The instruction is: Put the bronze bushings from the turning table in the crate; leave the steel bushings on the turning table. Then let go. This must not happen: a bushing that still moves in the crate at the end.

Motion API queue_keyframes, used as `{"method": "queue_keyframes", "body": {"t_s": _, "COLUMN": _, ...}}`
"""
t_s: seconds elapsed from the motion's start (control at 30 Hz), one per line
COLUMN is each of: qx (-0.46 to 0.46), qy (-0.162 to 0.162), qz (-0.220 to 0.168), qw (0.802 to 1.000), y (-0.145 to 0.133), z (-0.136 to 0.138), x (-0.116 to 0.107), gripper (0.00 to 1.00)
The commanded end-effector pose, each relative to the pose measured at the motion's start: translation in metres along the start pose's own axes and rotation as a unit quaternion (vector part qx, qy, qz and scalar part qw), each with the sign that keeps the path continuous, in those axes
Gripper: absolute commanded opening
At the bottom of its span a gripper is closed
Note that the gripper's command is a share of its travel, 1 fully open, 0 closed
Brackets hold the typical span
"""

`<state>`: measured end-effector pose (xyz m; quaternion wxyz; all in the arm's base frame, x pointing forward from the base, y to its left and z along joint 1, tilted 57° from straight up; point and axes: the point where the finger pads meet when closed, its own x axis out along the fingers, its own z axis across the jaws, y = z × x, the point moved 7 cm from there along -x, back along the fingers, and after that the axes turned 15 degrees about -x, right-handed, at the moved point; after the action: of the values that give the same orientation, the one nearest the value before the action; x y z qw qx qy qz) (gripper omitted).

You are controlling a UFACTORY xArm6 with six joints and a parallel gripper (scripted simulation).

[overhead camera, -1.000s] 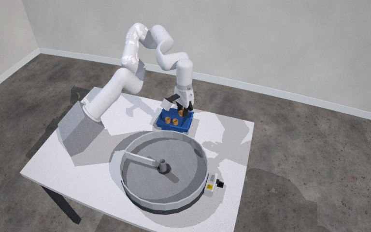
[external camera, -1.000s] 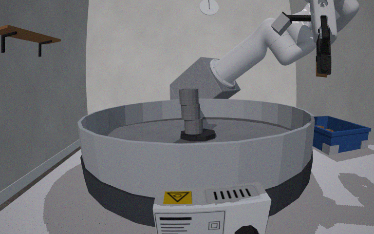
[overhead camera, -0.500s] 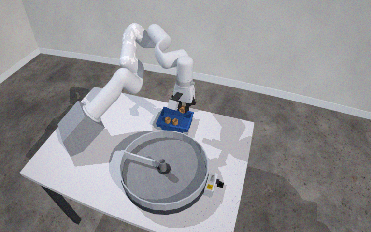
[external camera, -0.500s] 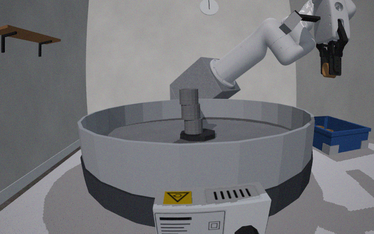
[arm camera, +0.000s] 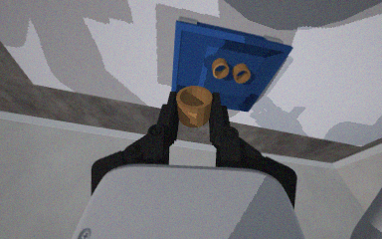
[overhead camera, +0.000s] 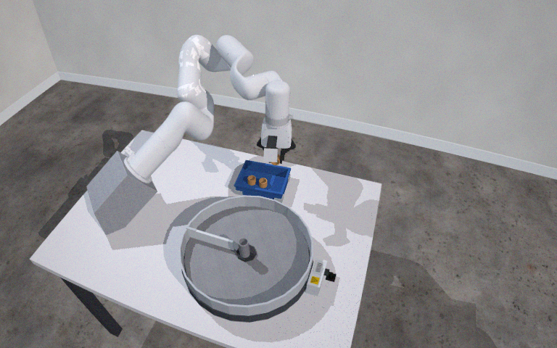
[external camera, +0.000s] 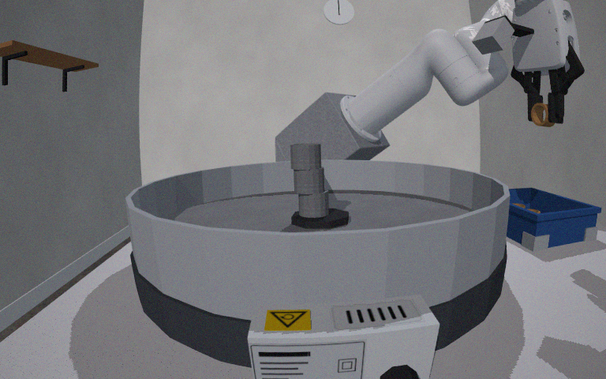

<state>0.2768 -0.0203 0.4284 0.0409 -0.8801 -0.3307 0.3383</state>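
- And here's the gripper (overhead camera: 277, 159) (external camera: 544, 115) (arm camera: 194, 103), pinching a bronze bushing (overhead camera: 274, 162) (external camera: 536, 117) (arm camera: 193, 114) between its two black fingers!
- That bushing is up in the air, well above the height of the blue crate (overhead camera: 283, 188) (external camera: 567, 227) (arm camera: 189, 55); whether it's squarely over the crate, I can't tell.
- Inside the crate, two more bronze bushings (overhead camera: 251, 180) (arm camera: 219, 69), (overhead camera: 262, 183) (arm camera: 242, 74) stand near each other, openings up; the exterior view gives us just their tops over the rim.
- Over to the turning table (overhead camera: 246, 304) (external camera: 312, 263), and there's the steel: three grey bushings (overhead camera: 244, 249) (external camera: 308, 181) stacked one on another, slightly staggered, on a dark hub (overhead camera: 246, 257) (external camera: 320, 221) in the middle.
- A pale bar (overhead camera: 211, 238) reaches from the table's wall in towards that stack.
- The crate sits beside the turning table, and a white control box (overhead camera: 316, 278) (external camera: 344, 330) is set against its outer side.
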Motion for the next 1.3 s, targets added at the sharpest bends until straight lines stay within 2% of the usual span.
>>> {"method": "queue_keyframes", "body": {"t_s": 0.0, "qx": -0.063, "qy": 0.004, "qz": -0.002, "qw": 0.998, "y": -0.007, "z": -0.002, "x": -0.001, "gripper": 0.0}}
{"method": "queue_keyframes", "body": {"t_s": 0.53, "qx": -0.191, "qy": 0.008, "qz": -0.004, "qw": 0.982, "y": -0.024, "z": -0.004, "x": -0.002, "gripper": 0.0}}
{"method": "queue_keyframes", "body": {"t_s": 1.27, "qx": -0.258, "qy": 0.011, "qz": -0.005, "qw": 0.966, "y": -0.033, "z": -0.005, "x": -0.002, "gripper": 0.0}}
